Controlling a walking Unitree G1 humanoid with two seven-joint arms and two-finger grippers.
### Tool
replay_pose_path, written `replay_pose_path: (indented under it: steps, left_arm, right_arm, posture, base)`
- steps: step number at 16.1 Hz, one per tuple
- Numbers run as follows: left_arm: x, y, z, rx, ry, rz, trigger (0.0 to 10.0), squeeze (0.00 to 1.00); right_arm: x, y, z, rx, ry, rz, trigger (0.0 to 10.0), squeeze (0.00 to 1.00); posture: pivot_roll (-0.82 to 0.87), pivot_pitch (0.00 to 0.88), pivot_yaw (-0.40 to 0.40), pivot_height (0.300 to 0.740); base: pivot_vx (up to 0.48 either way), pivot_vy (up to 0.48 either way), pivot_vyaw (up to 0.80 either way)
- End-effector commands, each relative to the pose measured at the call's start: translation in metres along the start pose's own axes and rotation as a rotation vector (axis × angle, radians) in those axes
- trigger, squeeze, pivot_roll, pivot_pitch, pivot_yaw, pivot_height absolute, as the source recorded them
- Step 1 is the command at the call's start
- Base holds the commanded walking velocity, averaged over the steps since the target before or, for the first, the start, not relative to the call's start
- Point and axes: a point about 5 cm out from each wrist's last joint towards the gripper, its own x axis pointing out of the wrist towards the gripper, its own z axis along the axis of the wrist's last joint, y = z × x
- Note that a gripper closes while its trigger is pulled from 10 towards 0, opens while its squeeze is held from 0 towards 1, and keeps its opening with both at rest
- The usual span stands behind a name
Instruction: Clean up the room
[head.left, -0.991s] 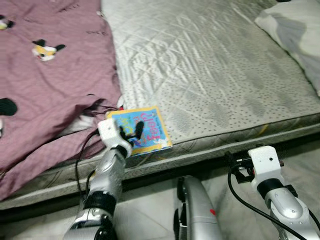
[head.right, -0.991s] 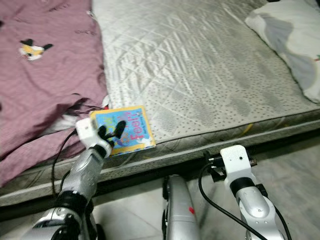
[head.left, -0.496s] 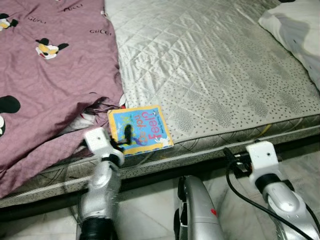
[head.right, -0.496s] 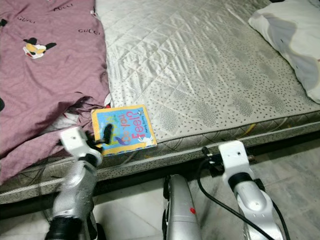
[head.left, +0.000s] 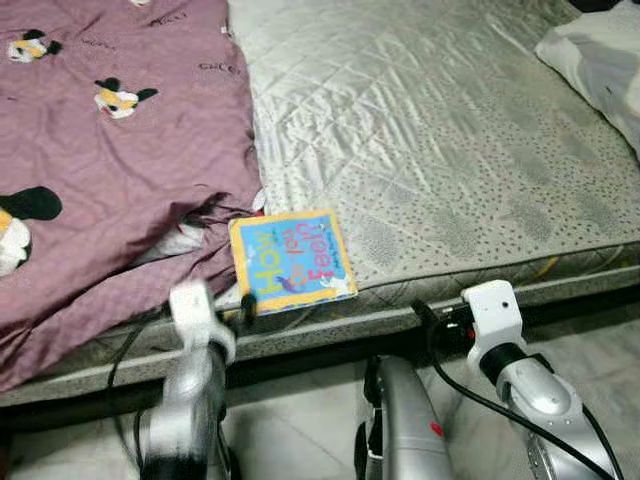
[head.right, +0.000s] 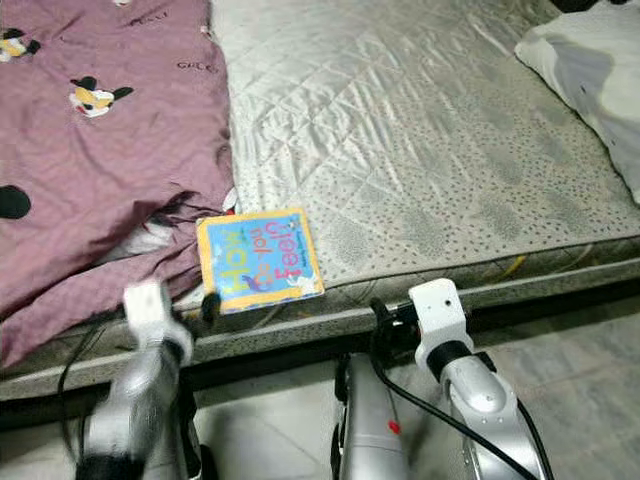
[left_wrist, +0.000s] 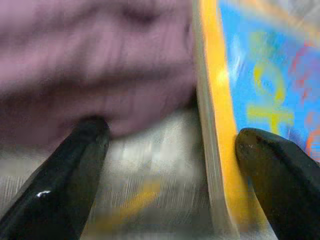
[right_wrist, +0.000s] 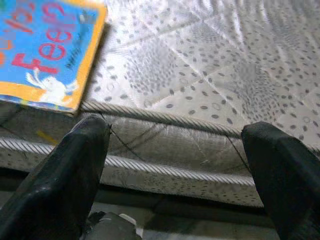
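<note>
Left eye view, item one: the bed's mattress (head.left: 430, 130), silver-grey and quilted, is lying across the frame, with its near edge running just ahead of both of my arms and a strip of pale tiled floor (head.left: 300, 440) showing below it. Most of the mattress surface beyond the book is lying bare, giving open room toward the far side.

Item two: a purple blanket (head.left: 110, 170) with cartoon prints is covering the left part of the bed, its rumpled hem ending right beside the book.

Item three: a picture book (head.left: 290, 262), blue cover with a yellow border, is lying flat at the mattress's near edge, its left side touching the blanket's folds and one corner reaching the piped edge.

Item four: a pale pillow (head.right: 590, 80) is sitting at the far right of the bed, well apart from the book.

Item five: my left claw (left_wrist: 170, 150) is hovering at the mattress edge just below the book's near left corner. Its fingers (left_wrist: 65, 175) are spread wide and are gripping nothing; in the left wrist view one finger is lying against the book's yellow border, though blur is keeping me from telling whether it is truly touching.

Item six: my right claw (right_wrist: 175, 145) is hanging low in front of the mattress side, right of the book, fingers spread wide and holding nothing.
</note>
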Motion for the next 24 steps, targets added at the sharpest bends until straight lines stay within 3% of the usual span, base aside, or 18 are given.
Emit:
replay_pose_path:
  steps: [1,5,6,7,13,21,24]
  left_arm:
    - [0.002,0.004,-0.004,-0.012,0.018,-0.001,10.0,0.00]
    - [0.019,-0.007,0.006,-0.003,0.016,-0.073,10.0,0.00]
    - [0.021,-0.010,0.002,-0.005,0.031,-0.092,1.8,0.00]
    - [0.024,-0.014,-0.003,-0.030,0.051,-0.133,0.0,0.00]
    - [0.031,-0.036,-0.016,-0.041,0.136,-0.271,0.0,0.00]
    - [0.035,-0.040,-0.011,-0.062,0.118,-0.327,0.0,0.00]
    - [0.040,-0.043,0.004,-0.076,0.054,-0.329,0.0,0.00]
  right_arm:
    - [-0.002,-0.001,0.002,-0.001,-0.005,-0.014,10.0,0.00]
    - [-0.004,-0.006,0.001,-0.007,-0.007,-0.047,10.0,0.00]
    - [-0.003,-0.006,0.002,-0.008,-0.011,-0.060,10.0,0.00]
    - [-0.002,-0.006,0.004,-0.007,-0.017,-0.062,10.0,0.00]
    - [0.005,-0.003,0.007,-0.023,-0.034,-0.051,10.0,0.00]
    - [0.017,0.004,0.009,-0.027,-0.063,-0.047,10.0,0.00]
    - [0.028,0.004,0.013,-0.026,-0.091,-0.057,10.0,0.00]
  posture:
    - [-0.17,0.171,-0.003,0.555]
    - [-0.18,0.154,0.013,0.555]
    - [-0.19,0.151,0.014,0.555]
    - [-0.19,0.148,0.015,0.555]
    - [-0.19,0.125,0.027,0.555]
    - [-0.16,0.096,0.049,0.555]
    - [-0.14,0.069,0.056,0.555]
  base:
    - [0.000,0.000,0.00]
    - [0.000,0.000,0.00]
    - [0.000,0.000,0.00]
    - [0.000,0.000,0.00]
    - [0.000,0.000,0.00]
    - [0.000,0.000,0.00]
    - [0.000,0.000,0.00]
